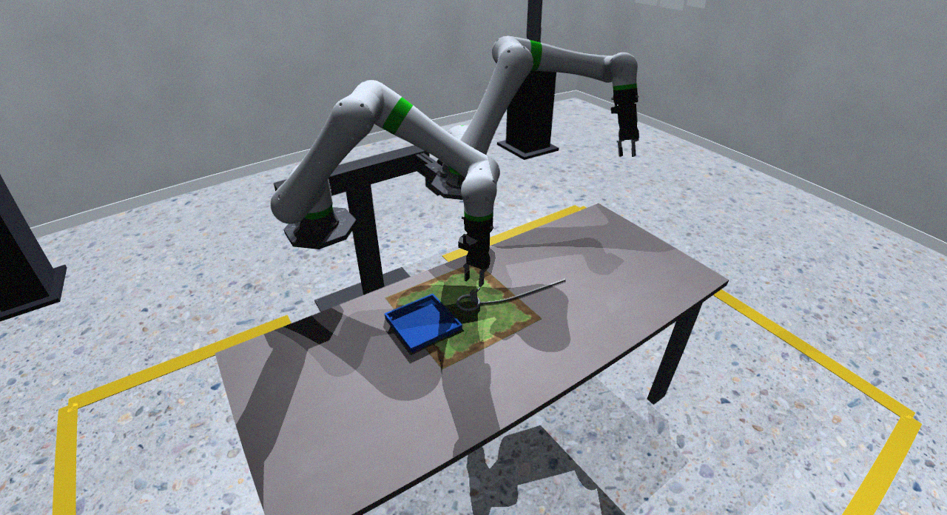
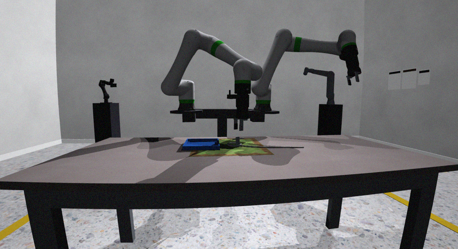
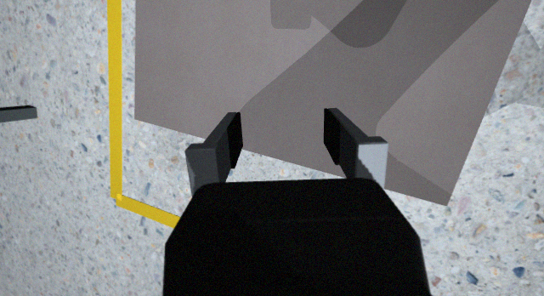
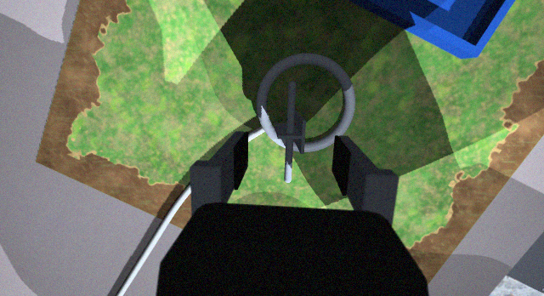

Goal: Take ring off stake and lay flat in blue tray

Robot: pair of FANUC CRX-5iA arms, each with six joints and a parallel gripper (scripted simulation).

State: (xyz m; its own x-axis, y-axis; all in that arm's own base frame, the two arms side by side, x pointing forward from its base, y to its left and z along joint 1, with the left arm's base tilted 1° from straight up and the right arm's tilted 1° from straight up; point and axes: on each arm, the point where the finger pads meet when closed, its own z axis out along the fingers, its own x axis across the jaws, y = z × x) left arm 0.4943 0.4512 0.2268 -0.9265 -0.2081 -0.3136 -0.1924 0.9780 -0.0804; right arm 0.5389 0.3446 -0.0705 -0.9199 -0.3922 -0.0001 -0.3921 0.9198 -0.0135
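Ring (image 1: 467,309) (image 2: 229,144) (image 4: 306,59): partly hidden by a dark block (image 1: 475,291) (image 2: 237,141) (image 4: 301,134) in the right wrist view; too small in the top and exterior views to tell how the two meet. Tray (image 1: 423,326) (image 2: 201,147) (image 4: 463,51): cut off by the right wrist view's top edge, covering part of the mat (image 1: 503,313) (image 2: 249,150) (image 4: 140,96). Rod (image 1: 530,291) (image 2: 278,147) (image 4: 153,241): outer end cut off below in the right wrist view. Bench (image 1: 331,413) (image 2: 224,170) (image 3: 191,66) (image 4: 25,54): cropped in all views, partly obscured by the left pincer (image 1: 627,147) (image 2: 353,79) (image 3: 282,128) in its wrist view.
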